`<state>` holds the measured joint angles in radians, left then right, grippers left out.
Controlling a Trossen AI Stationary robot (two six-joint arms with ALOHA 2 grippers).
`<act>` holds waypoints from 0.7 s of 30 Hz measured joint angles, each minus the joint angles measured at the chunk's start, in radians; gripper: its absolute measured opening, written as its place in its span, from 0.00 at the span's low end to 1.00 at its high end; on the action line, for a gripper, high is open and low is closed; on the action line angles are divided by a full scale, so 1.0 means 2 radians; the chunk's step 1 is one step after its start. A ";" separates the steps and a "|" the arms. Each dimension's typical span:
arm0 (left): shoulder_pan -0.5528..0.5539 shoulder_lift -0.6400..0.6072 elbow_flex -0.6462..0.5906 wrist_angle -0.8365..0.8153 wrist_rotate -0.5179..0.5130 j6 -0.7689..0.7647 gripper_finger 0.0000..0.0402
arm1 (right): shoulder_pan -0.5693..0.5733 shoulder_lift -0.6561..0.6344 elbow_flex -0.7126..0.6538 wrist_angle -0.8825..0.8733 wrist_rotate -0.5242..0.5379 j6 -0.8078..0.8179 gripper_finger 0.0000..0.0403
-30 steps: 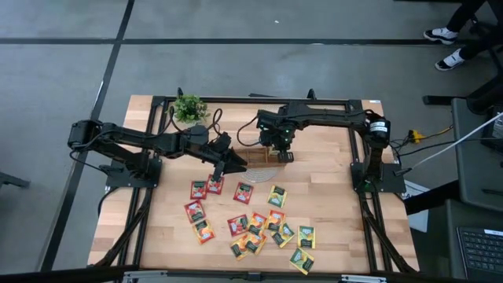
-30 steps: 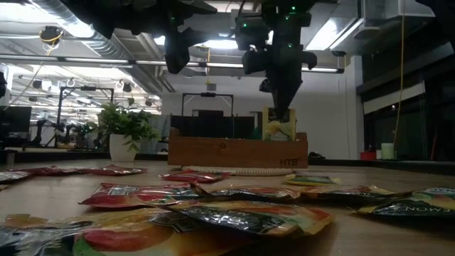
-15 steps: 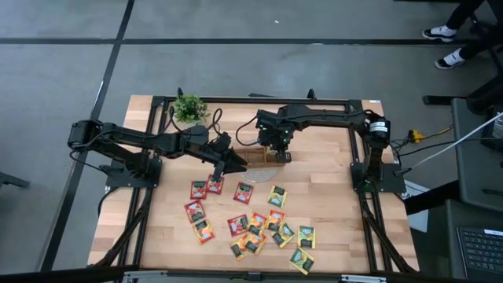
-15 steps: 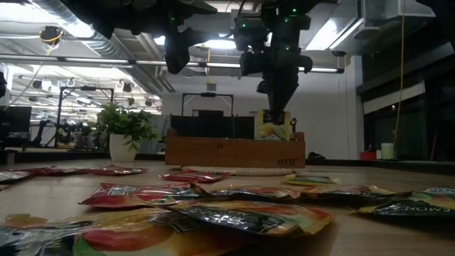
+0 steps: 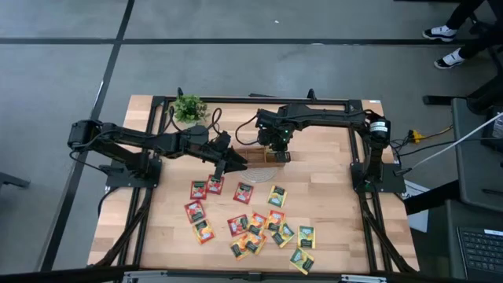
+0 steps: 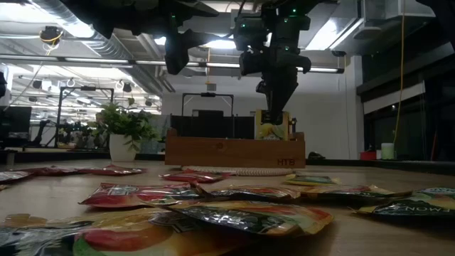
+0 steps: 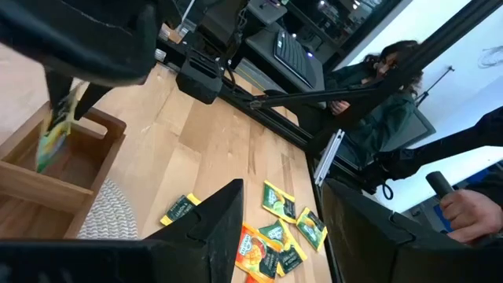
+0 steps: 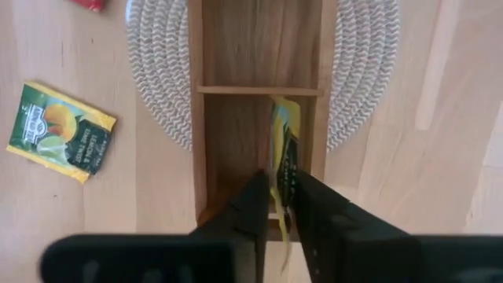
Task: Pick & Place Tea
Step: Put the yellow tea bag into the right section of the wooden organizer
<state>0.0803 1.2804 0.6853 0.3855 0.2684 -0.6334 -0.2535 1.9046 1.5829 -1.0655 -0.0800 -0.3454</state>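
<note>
Wooden tabletop (image 5: 330,196) holds loose tea sachets (image 5: 251,224) in red, orange and yellow-green, scattered across its near half. Beyond them, the left gripper (image 5: 228,165) hovers above the table with its fingers apart, holding nothing. Farther back, the right gripper (image 8: 280,206) stands over the wooden tray's (image 8: 203,149) end compartment, fingers slightly parted around an upright yellow-green sachet (image 8: 284,141). A potted plant (image 5: 189,108) sits at the far edge.

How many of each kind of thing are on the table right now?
loose tea sachets: about 15, some overlapping
upright tea sachet in the tray's end compartment, at the right gripper: 1
wooden tray: 1
woven mat: 1
potted plant: 1
Total: about 19
</note>
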 joint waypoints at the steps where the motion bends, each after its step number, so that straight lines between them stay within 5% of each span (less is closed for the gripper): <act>1: 0.000 0.000 0.000 0.000 0.000 0.000 0.42 | 0.000 0.000 0.000 0.003 0.002 0.001 0.20; 10: 0.000 0.000 0.000 0.000 0.000 -0.010 0.42 | 0.000 0.000 0.000 0.012 0.029 0.014 0.33; 21: 0.000 0.000 0.000 0.000 0.001 -0.009 0.42 | 0.011 -0.038 0.000 -0.037 0.027 0.053 0.34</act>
<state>0.0803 1.2804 0.6853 0.3859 0.2703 -0.6518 -0.2311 1.8284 1.5829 -1.1391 -0.0261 -0.2386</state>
